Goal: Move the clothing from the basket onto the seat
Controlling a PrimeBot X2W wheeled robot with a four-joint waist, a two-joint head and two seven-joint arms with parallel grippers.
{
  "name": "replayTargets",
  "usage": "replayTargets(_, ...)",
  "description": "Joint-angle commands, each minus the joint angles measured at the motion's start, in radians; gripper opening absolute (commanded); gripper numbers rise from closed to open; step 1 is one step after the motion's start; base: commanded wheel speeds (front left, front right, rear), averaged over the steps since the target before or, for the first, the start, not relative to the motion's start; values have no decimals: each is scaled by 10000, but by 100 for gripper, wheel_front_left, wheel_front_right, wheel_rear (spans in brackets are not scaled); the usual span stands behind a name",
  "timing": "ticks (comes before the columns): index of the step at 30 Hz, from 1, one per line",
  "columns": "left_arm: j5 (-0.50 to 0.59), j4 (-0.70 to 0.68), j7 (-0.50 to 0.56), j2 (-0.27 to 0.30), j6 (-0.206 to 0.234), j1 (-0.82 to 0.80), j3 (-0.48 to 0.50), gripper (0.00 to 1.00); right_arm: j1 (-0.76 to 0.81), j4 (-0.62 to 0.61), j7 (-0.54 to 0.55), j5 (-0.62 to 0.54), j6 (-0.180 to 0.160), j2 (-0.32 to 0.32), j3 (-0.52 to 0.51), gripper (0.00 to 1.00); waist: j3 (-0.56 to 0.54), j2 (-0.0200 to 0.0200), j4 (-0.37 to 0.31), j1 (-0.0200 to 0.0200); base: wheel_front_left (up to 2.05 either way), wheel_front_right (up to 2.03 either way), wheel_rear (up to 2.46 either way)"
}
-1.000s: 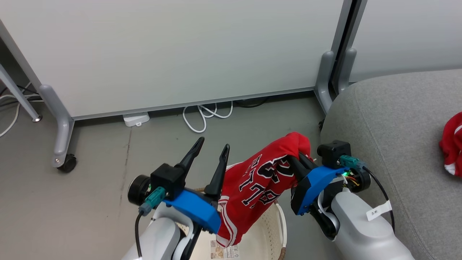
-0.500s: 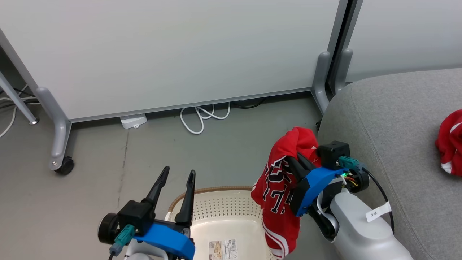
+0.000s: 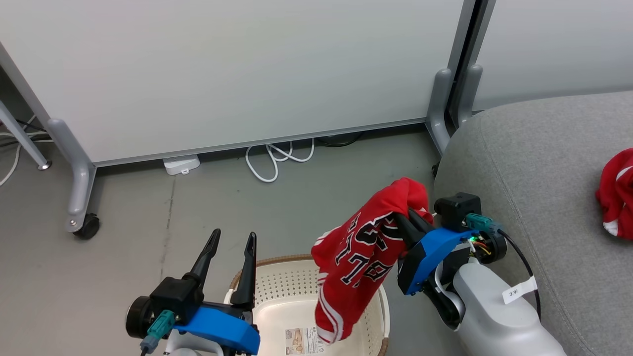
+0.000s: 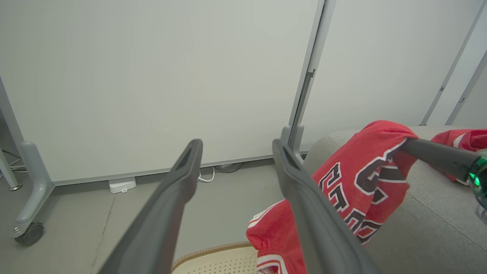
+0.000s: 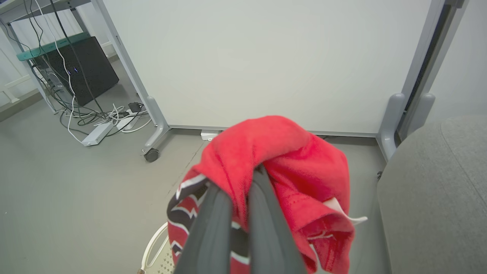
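One piece of the clothing, a red jersey (image 3: 361,257) with black-and-white lettering, hangs above the basket (image 3: 277,262). My right gripper (image 3: 406,218) is shut on its bunched top, beside the seat's left edge (image 3: 494,163). From the right wrist the cloth (image 5: 289,152) drapes over my right gripper (image 5: 245,179). My left gripper (image 3: 235,235) stands open and empty at the basket's left rim, apart from the jersey (image 4: 354,182). A second red garment (image 3: 615,198) lies on the grey seat. The cream basket shows a label on its floor.
A white partition panel (image 3: 237,69) on grey wheeled feet (image 3: 81,217) stands behind the basket. White cables (image 3: 277,158) and a small white box (image 3: 181,163) lie at its base. A black box and tangled wires (image 5: 80,68) sit far left on the grey floor.
My left gripper, open throughout, has drawn back down and left, away from the jersey. The jersey now hangs from the right gripper alone and has swung to and fro.
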Motion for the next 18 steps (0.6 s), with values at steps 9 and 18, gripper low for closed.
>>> replayTargets(9,79,21,-26,-52,-81,107,266,100,83,-141,-62,47,1,-1,-25,0,8,0,-546,0,0,0,0)
replayTargets(18,-16,48,-26,-61,-68,48,163,100,79,-179,-62,79,1,-1,-35,0,15,0,-1817,0,0,0,0)
